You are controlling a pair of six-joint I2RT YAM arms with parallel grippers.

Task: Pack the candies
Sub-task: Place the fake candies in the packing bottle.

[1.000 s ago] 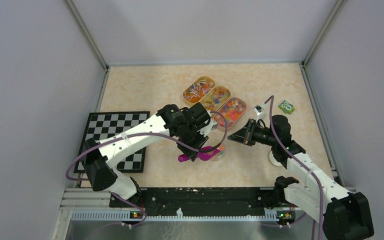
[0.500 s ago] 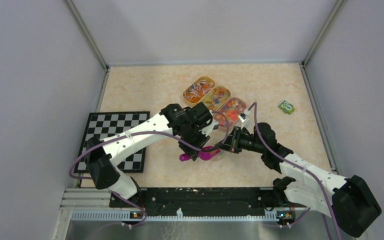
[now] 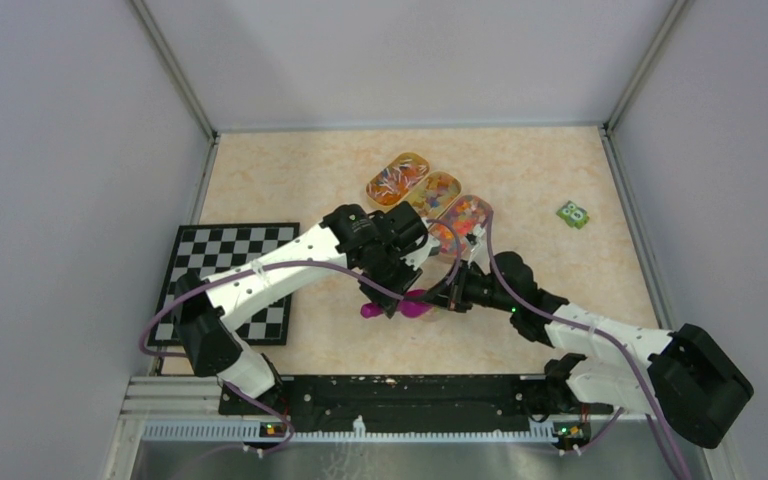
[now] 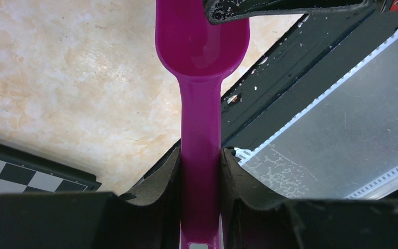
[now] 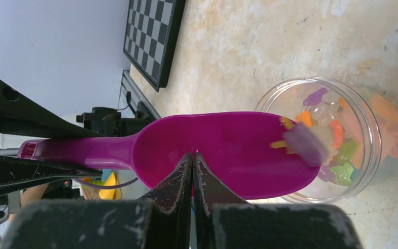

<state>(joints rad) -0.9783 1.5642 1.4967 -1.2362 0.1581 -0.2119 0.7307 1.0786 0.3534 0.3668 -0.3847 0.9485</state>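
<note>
Scoop point(image 5: 223, 150) lies across the jar point(image 5: 290, 86) mouth; candies point(image 5: 342, 132) in jar; trays point(image 3: 370, 190) behind; checkerboard point(image 3: 230, 270) at left.

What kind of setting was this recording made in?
Probably a lab test cell: plain grey panel walls, a black-and-white checkerboard on the beige marble-look table, and a white left arm and right arm bolted to a black rail.

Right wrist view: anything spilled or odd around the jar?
No spill shows. The candies are in the jar, a few at the tip of the scoop. Odd: the shut right gripper pokes into its bowl while the left gripper holds the handle.
</note>
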